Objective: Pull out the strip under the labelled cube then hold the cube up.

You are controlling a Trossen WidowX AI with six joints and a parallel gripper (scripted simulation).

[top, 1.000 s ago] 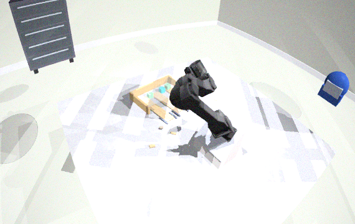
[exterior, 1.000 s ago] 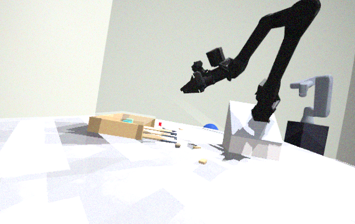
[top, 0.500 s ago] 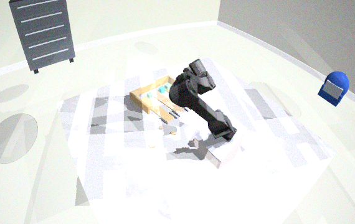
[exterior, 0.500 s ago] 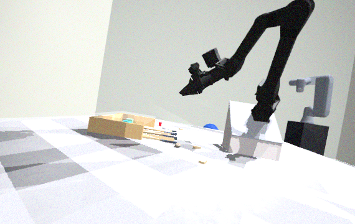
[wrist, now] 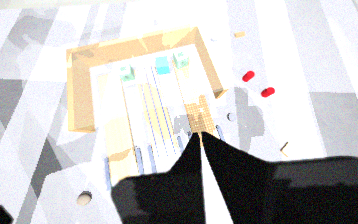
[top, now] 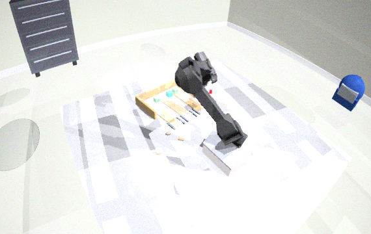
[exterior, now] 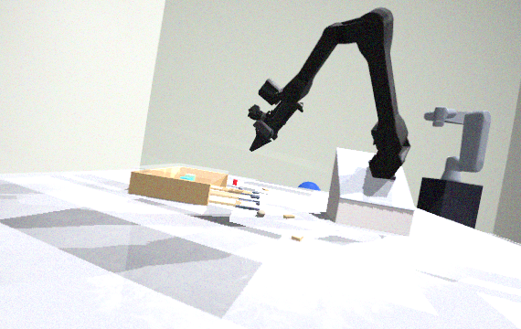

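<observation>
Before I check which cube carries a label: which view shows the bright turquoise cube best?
The wrist view: it looks down into the tray, showing the turquoise cube largest, between two paler ones. The top view shows it smaller; the exterior view shows only a sliver above the tray's wall.

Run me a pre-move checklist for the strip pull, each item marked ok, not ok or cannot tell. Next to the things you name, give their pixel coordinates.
1. End effector (top: 212, 79) (exterior: 251, 150) (wrist: 199, 136) holding nothing: ok, fingers shut and empty.
2. Fingers open for a grasp: not ok.
3. End effector raised above the wooden tray (top: 146, 107) (exterior: 169, 187) (wrist: 82, 122): ok.
4. Strip ends reachable at the tray's open side: ok, they stick out there.
5. Labelled cube identified: cannot tell, no label is readable.
6. Target strip confirmed: cannot tell, for the same reason.
</observation>
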